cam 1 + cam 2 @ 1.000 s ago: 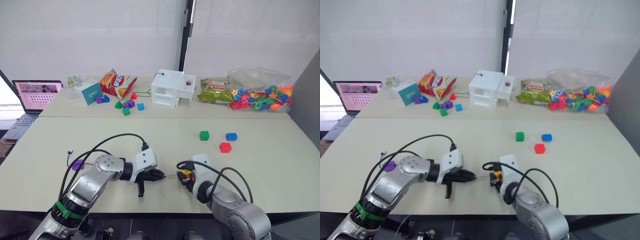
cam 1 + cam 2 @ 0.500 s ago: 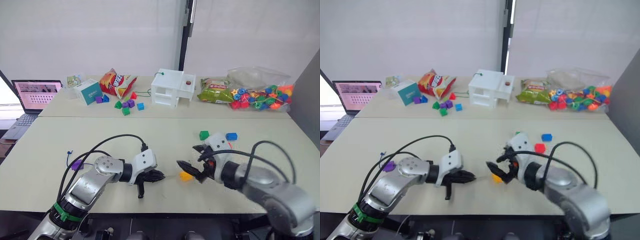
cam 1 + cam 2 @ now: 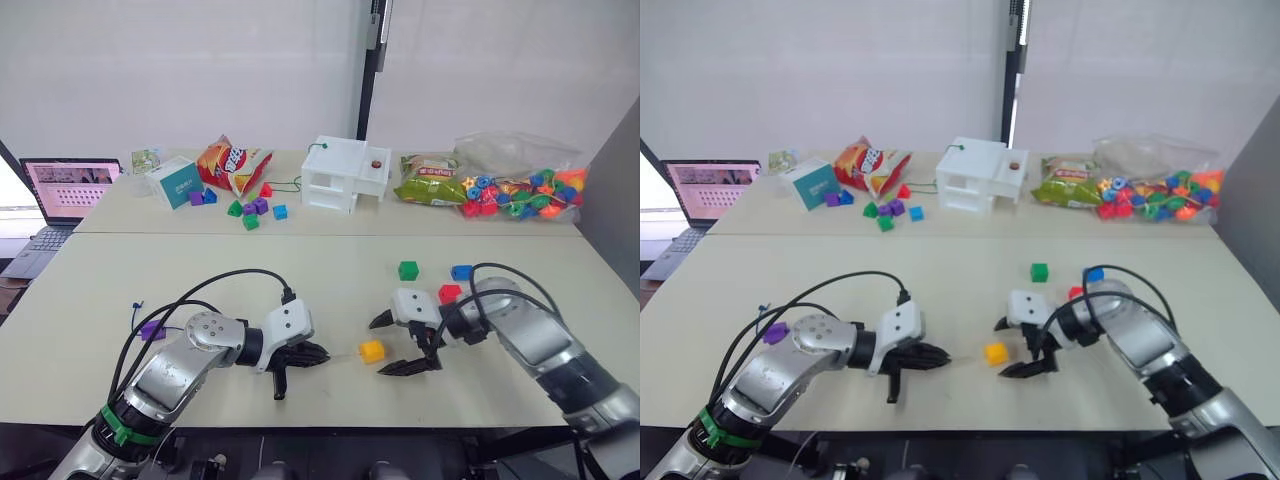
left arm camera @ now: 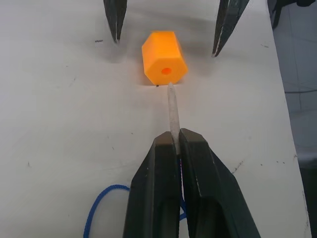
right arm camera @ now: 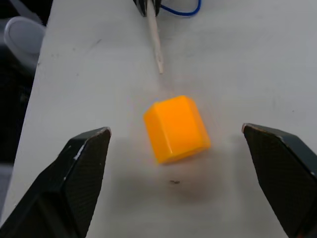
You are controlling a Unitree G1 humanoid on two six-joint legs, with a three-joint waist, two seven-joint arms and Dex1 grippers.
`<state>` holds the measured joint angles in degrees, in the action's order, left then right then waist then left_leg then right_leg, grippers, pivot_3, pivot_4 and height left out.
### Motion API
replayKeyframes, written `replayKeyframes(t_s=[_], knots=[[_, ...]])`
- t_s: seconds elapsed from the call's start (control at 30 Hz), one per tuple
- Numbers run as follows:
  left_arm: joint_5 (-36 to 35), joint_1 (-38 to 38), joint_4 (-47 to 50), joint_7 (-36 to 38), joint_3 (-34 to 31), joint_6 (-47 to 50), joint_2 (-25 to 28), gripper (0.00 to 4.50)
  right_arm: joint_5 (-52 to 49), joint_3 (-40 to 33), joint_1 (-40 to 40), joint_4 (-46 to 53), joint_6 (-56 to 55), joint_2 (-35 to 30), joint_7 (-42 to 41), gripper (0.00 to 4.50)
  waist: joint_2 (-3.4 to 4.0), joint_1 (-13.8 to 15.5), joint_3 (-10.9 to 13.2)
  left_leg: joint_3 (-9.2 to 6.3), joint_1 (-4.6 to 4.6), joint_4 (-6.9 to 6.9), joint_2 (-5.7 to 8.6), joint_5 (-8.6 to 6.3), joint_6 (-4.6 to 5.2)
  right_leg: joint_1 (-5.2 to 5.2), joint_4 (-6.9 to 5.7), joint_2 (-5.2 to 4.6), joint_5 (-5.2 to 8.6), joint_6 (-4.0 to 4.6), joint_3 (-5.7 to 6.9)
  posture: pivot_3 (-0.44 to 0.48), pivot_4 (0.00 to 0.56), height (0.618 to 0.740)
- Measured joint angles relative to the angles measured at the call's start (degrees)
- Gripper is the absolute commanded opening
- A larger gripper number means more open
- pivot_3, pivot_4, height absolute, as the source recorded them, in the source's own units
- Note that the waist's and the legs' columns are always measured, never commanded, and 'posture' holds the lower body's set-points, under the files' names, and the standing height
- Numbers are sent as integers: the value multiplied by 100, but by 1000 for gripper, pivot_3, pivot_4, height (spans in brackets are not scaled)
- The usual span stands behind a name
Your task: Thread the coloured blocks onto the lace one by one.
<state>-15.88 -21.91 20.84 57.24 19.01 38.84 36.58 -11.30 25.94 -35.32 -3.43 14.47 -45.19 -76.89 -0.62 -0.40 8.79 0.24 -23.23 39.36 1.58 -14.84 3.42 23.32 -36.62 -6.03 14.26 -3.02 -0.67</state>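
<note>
The right gripper [image 3: 402, 344] has let go and now stands spread around the yellow-orange block [image 4: 164, 57] lying on the table [image 3: 300, 270]. The left gripper [image 4: 177, 147] pinches the lace's pale tip [image 4: 172, 109] (seemingly not yet in the hole), so threading must restart.

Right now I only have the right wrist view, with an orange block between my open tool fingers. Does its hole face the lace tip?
Observer: Yes. The left wrist view shows the hole in the orange block facing the lace tip, which stops just short.
Operator: Is the tip gripped?
Observer: The left tool is shut on it.
Operator: Where are the other blocks?
Observer: The green block, blue block and red block lie beyond the right tool.
</note>
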Motion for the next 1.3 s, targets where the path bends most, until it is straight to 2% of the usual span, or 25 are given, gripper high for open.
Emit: replayKeyframes(t_s=[0.1, 0.33, 0.47, 0.77, 1.3], knots=[[0, -1, 18, -23, 3, 43, 25, 0, 120, 7, -12, -330, -276, 161, -170, 3627, -2, 34, 1, 0, 0, 0, 2, 0, 0, 0, 0, -4, -1, -1, -1, 0, 150, 740], [24, -226, 66, -43, 192, 121, 15, 0, 287, -67, 35, -637, -415, 416, -100, 1305, -2, 63, 1, -2, 3, 0, 5, 1, -3, 1, -5, -7, -1, 0, -2, 0, 150, 740], [131, -330, 28, -76, 324, 121, -4, 0, 316, -212, 159, -569, -346, 425, -42, 1292, -2, 85, 1, -4, 3, 0, 5, 1, -4, 1, -6, -7, -1, 0, -1, 0, 150, 740], [448, -528, -328, -146, 663, 66, -241, 0, 378, -428, 607, 258, 274, 343, 226, 1292, -2, 101, 1, -4, 3, 0, 7, 2, -5, 2, -8, -5, -1, 0, -1, 0, 150, 740], [560, -771, -574, -37, 823, -121, -519, 0, 567, -430, 623, 513, 533, 313, 249, 1292, -2, 104, 1, -4, 5, 2, 8, 2, -4, -3, -8, -5, -1, 0, 1, 0, 150, 740]])
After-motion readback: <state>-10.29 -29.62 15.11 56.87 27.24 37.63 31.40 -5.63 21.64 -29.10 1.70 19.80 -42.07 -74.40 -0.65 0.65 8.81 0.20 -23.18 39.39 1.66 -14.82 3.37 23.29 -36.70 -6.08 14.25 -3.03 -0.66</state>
